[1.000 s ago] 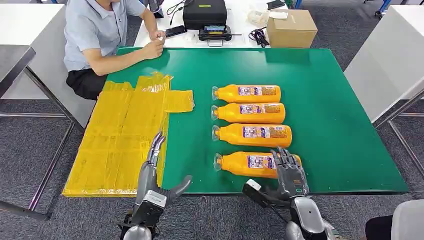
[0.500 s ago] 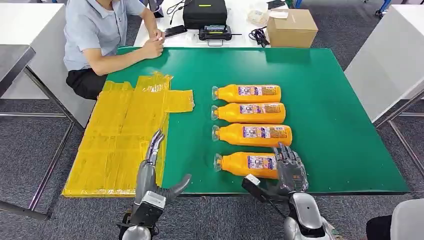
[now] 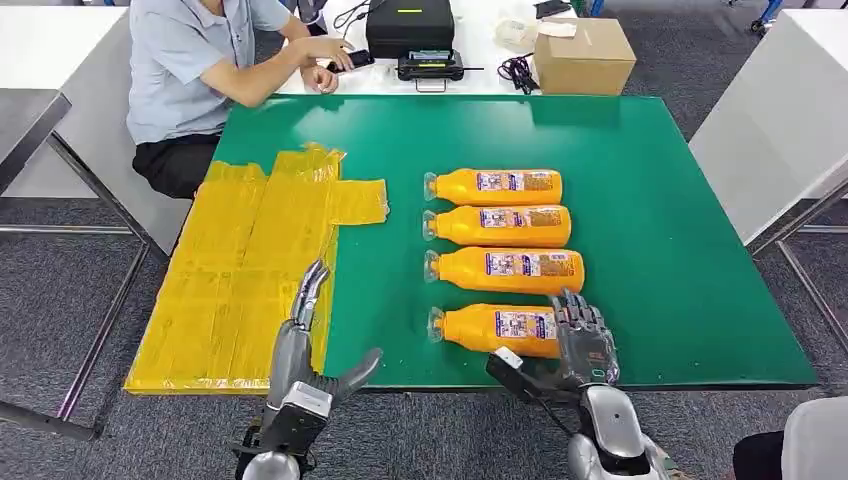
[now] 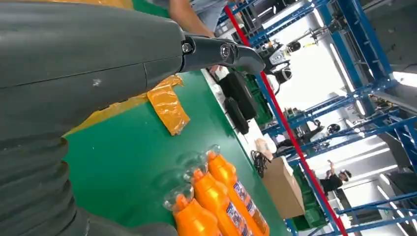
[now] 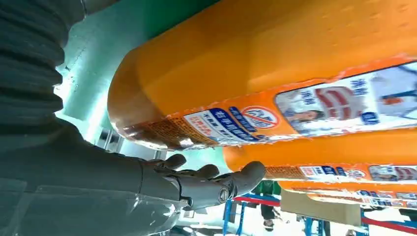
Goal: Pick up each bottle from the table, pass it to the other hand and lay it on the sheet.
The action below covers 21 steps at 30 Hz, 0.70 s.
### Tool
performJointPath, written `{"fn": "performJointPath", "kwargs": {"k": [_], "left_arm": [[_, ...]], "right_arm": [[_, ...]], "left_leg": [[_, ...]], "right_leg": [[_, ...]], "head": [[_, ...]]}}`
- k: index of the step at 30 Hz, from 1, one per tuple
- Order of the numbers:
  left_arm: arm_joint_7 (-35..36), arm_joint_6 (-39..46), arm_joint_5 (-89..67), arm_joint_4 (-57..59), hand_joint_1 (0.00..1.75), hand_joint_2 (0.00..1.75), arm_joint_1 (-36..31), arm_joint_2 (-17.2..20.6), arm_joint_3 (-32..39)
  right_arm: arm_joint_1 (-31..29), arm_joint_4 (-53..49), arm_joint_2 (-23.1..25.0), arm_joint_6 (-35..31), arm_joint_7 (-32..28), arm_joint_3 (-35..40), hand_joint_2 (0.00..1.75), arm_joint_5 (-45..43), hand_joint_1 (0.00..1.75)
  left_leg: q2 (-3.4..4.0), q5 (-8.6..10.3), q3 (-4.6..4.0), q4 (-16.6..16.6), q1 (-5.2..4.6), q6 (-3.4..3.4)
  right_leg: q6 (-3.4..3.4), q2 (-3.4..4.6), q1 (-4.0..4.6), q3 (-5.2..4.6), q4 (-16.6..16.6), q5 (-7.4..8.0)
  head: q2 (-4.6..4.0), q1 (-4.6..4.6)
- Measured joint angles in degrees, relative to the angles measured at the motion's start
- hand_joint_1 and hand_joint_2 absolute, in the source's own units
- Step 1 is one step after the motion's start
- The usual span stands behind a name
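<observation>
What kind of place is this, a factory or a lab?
Probably a robot test area in an industrial hall. Blue steel racking stands behind, a person sits beside a green table with orange bottles in a row, and a black equipment case lies nearby.

2 silver metal forearms rise from below the near edge of the green table. Left hand: grey metallic palm and fingers, long thick grey thumb, white rectangular block at the wrist. Right hand: darker segmented fingers, black boxy thumb base with a white patch. Left wrist view: grey ribbed cover, dark finger with 2 round pivot screws.
</observation>
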Motion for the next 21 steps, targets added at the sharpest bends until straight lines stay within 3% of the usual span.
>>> {"fn": "performJointPath", "kwargs": {"k": [15, 16, 17, 21], "left_arm": [[0.02, -0.52, -0.20, -0.63, 0.00, 1.75, 0.33, -0.04, 0.31], [0.02, -0.52, -0.20, -0.63, 0.00, 1.75, 0.33, -0.04, 0.31], [0.02, -0.52, -0.20, -0.63, 0.00, 1.75, 0.33, -0.04, 0.31], [-0.07, -0.65, -0.20, -0.63, 0.00, 1.75, 0.29, -0.04, 0.28]], "right_arm": [[-1.36, 2.01, -0.96, 0.55, 0.20, -2.65, 1.75, 0.87, 0.00], [-1.53, 2.36, -0.96, 0.52, 0.02, -2.73, 1.75, 0.79, 0.19], [-1.69, 2.73, -0.96, 0.44, -0.07, -2.78, 1.75, 0.68, 1.71], [-2.29, 4.63, -1.01, 1.11, -1.33, -2.99, 1.75, -1.26, 1.75]], "left_leg": [[0.00, 0.00, 0.07, 0.00, -0.01, 0.01], [0.00, 0.00, 0.07, 0.00, 0.00, 0.01], [0.00, 0.00, 0.08, 0.00, 0.00, 0.01], [0.03, 0.00, 0.11, 0.00, 0.00, 0.00]], "right_leg": [[0.00, 0.00, -0.01, 0.06, -0.01, 0.01], [0.00, 0.00, 0.00, 0.06, -0.01, 0.01], [0.00, 0.00, 0.00, 0.07, -0.01, 0.01], [0.00, 0.01, 0.00, 0.07, -0.01, 0.01]], "head": [[0.00, 0.00], [0.00, 0.00], [0.00, 0.00], [0.00, 0.00]]}}
